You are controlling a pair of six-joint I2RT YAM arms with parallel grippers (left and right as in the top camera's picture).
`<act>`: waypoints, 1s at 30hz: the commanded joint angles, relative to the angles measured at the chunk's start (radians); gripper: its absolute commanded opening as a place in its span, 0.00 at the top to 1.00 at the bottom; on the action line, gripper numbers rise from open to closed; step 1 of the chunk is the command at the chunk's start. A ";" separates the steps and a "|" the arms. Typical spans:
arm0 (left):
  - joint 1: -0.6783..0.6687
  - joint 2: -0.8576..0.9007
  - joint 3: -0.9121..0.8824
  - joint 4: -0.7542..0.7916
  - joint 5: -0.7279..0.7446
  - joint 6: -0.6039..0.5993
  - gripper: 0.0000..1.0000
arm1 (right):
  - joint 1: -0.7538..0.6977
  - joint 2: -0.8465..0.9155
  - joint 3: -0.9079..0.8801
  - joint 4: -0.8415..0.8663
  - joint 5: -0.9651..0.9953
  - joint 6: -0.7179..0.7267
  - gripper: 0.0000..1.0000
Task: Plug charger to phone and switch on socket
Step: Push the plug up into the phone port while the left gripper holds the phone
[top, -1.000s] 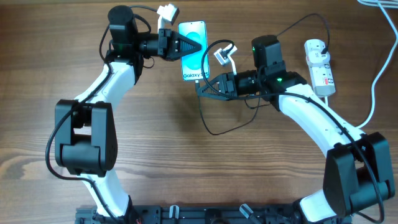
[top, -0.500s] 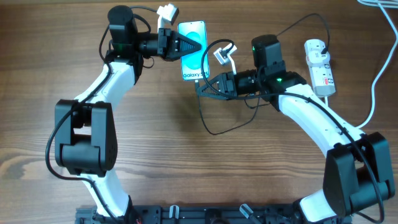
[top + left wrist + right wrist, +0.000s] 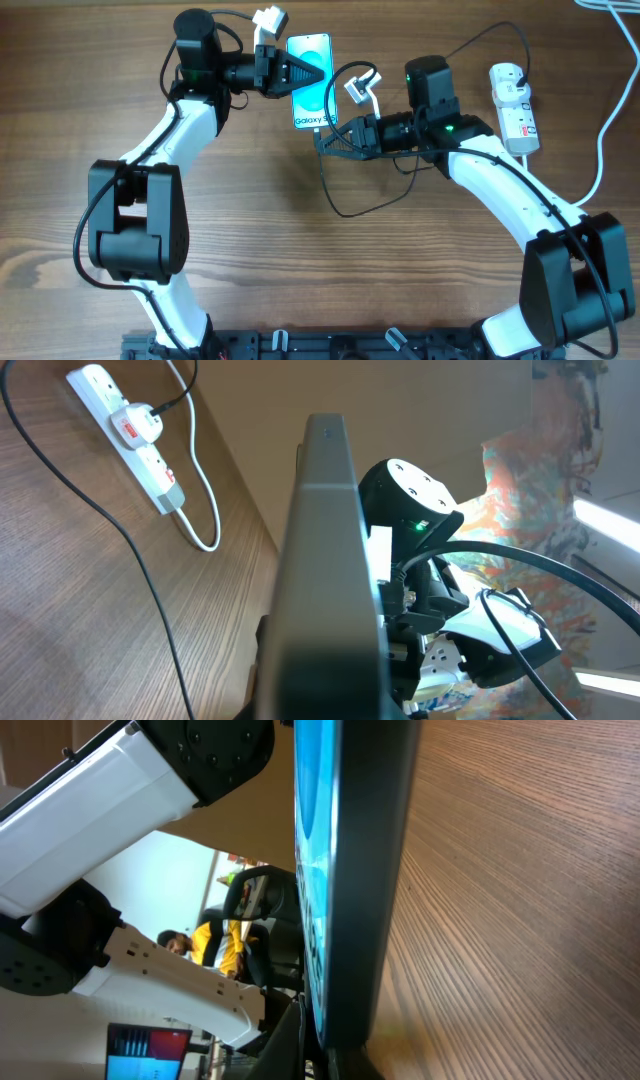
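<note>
Left hand [image 3: 302,72] is clamped onto the phone [image 3: 311,50], coming in from its long left side. The turquoise screen faces up at the overhead cam, and the white "Galaxy" strip is at the end nearest the right arm. In the left wrist cam the phone is just a dark slab seen edge-on, filling the middle of the shot.

Right hand [image 3: 334,140] sits right at that Galaxy end, fingers pointing at the phone's bottom edge. It's closed, most likely pinched on the charger plug. The right wrist cam only gives the phone edge-on with a sliver of blue screen.

The charger [image 3: 330,197] trails out from under the right hand and loops across the worktop [image 3: 300,280] before heading back under the right arm.

The socket [image 3: 516,112] lies well off to the right with a plug [image 3: 508,74] fitted, and its thick white lead [image 3: 604,140] curves away along the edge.
</note>
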 commanded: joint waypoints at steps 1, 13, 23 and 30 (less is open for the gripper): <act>-0.006 -0.004 -0.003 0.007 0.027 -0.002 0.96 | 0.002 0.014 0.021 -0.001 -0.002 0.003 0.96; -0.006 -0.004 -0.003 0.007 0.029 -0.002 0.96 | 0.002 0.014 0.021 0.019 0.032 0.027 0.96; -0.006 -0.004 -0.003 0.006 0.029 -0.002 0.96 | 0.000 0.014 0.021 0.079 0.032 0.056 0.96; -0.024 -0.004 -0.003 0.007 0.029 0.003 0.96 | -0.014 0.014 0.021 0.191 0.031 0.100 0.96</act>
